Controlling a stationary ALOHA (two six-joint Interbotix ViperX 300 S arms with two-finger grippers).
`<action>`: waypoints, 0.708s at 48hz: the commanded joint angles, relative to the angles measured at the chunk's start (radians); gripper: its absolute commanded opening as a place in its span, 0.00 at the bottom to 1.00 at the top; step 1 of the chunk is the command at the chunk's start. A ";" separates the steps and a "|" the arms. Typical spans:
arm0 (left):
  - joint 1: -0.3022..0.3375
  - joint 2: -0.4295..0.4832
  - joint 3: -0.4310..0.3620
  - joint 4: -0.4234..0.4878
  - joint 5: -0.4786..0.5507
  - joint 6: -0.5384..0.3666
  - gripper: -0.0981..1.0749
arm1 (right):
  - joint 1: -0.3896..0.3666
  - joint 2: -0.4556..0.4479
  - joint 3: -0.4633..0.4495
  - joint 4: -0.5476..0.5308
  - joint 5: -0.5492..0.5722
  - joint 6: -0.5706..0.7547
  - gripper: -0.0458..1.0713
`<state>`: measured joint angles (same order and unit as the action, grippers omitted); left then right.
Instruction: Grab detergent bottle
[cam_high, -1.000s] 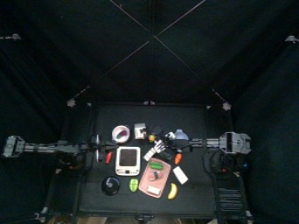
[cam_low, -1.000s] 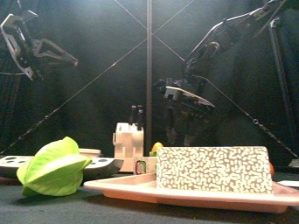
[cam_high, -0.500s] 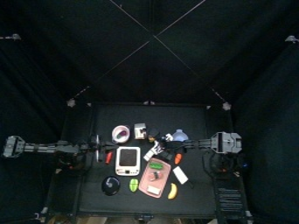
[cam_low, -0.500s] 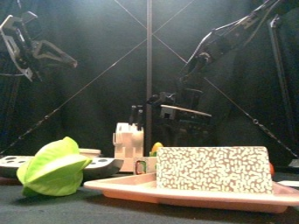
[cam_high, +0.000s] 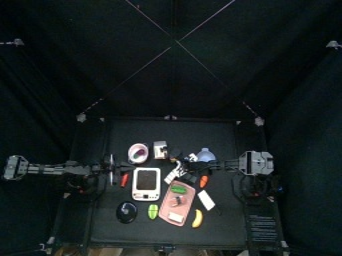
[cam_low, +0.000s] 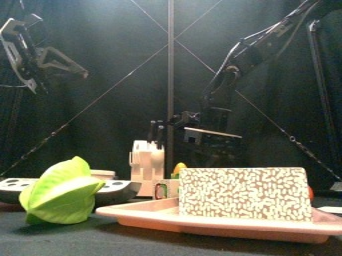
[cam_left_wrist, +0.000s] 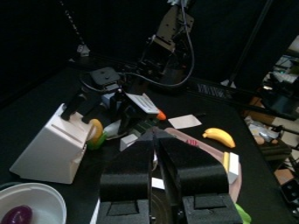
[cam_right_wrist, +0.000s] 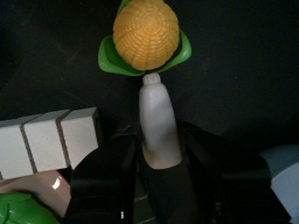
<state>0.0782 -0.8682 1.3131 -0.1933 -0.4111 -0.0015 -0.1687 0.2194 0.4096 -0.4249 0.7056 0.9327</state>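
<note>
Black curtains (cam_high: 80, 60) close in the pen on three sides, hanging in soft folds that fill the upper half of the top view. Thin pale cords (cam_high: 171, 42) cross above the pen in an X near the upper middle of that view. The black tabletop (cam_high: 221, 135) sits as a dark square at the centre. In the left wrist view, the right edge opens past the curtains onto a dim room with cluttered shelving (cam_left_wrist: 284, 79).
</note>
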 joint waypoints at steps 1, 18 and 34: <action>0.003 0.002 -0.015 0.000 -0.005 0.000 0.48 | 0.000 -0.041 -0.008 -0.003 0.011 0.000 0.58; 0.002 0.002 -0.014 0.003 -0.005 0.003 0.48 | 0.032 -0.149 -0.002 -0.006 0.060 0.002 0.53; 0.003 0.000 -0.012 0.003 -0.005 0.003 0.48 | 0.037 -0.169 0.011 -0.006 0.075 -0.006 0.52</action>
<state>0.0798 -0.8698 1.3131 -0.1933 -0.4111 0.0000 -0.1304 0.0997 0.4341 -0.4280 0.7777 0.9265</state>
